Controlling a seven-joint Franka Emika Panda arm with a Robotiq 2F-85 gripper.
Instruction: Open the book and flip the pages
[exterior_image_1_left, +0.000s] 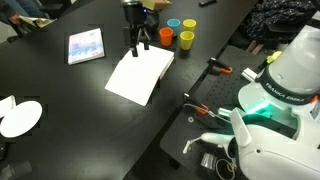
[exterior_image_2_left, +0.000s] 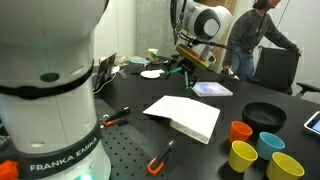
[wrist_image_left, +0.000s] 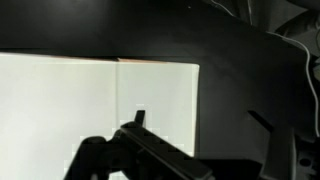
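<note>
The book (exterior_image_1_left: 140, 75) is lying open on the black table (exterior_image_1_left: 60, 85), with the white pages (wrist_image_left: 70, 100) facing up. The gripper (exterior_image_1_left: 138, 46) is hanging over the book's edge farthest from 1 orange cup (exterior_image_1_left: 167, 37). Its jaws are standing apart, gripping nothing.

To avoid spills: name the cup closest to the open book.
The orange cup; the blue cup and yellow cups stand farther from the book.
</note>
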